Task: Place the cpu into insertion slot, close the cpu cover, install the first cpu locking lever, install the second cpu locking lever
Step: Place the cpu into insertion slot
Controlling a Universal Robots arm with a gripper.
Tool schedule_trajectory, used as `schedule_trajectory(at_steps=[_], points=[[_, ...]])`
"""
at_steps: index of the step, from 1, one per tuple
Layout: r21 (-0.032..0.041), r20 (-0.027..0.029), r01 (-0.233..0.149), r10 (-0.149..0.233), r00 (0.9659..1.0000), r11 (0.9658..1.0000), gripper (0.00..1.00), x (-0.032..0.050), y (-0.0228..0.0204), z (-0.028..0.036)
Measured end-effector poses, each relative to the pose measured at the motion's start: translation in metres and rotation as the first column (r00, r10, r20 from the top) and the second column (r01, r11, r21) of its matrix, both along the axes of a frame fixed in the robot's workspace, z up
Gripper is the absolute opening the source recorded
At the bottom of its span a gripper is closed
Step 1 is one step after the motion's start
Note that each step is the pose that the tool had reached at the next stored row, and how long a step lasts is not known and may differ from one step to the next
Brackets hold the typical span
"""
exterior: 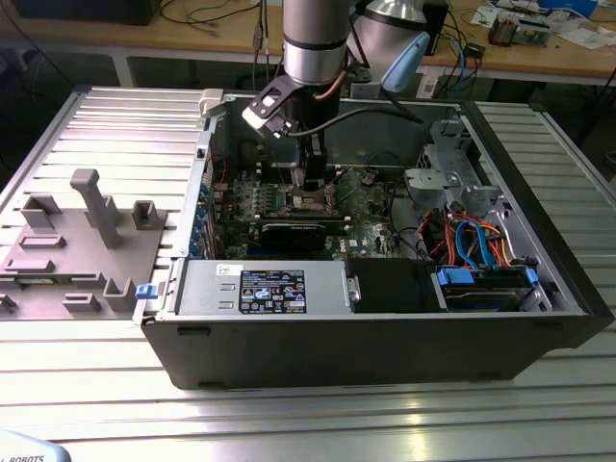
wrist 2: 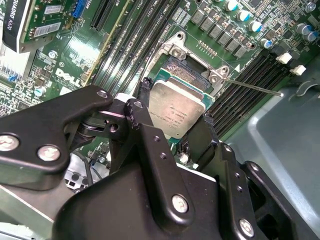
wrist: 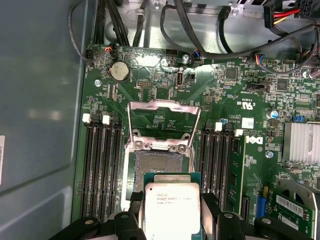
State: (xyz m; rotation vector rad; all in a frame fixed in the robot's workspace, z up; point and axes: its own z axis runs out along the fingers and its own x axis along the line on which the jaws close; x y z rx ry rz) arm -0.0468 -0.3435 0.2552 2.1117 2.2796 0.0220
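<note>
My gripper (exterior: 313, 188) hangs down inside the open computer case (exterior: 539, 318), over the green board (exterior: 366, 207) in the exterior view. In both wrist views my two black fingers (wrist 2: 136, 109) (wrist: 134, 200) are clenched on opposite edges of the chip (wrist 2: 177, 112) (wrist: 172, 207), whose dull silver top faces up.

The chip sits over the nearer part of the socket (wrist: 159, 162) (wrist 2: 187, 72). The rest of the socket's dark centre lies bare, so the chip is not seated. Whether it touches the socket's rim I cannot tell.

The cover (wrist: 165, 112) is swung open and stands back from the socket's far edge, with the board showing through its square opening. In the second wrist view a thin lever rod (wrist 2: 250, 86) sticks out from a corner of the socket, across the long memory slots (wrist: 102, 165) that run along both sides of it. A round coin battery (wrist: 119, 71) lies on the board beyond the cover.
</note>
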Motion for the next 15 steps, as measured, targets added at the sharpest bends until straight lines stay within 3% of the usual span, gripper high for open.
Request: schedule_trajectory(at_steps=[15], points=[[-0.0001, 0.0, 0.0, 0.0, 1.0, 1.0, 0.55, 0.0, 0.0, -0.0061]])
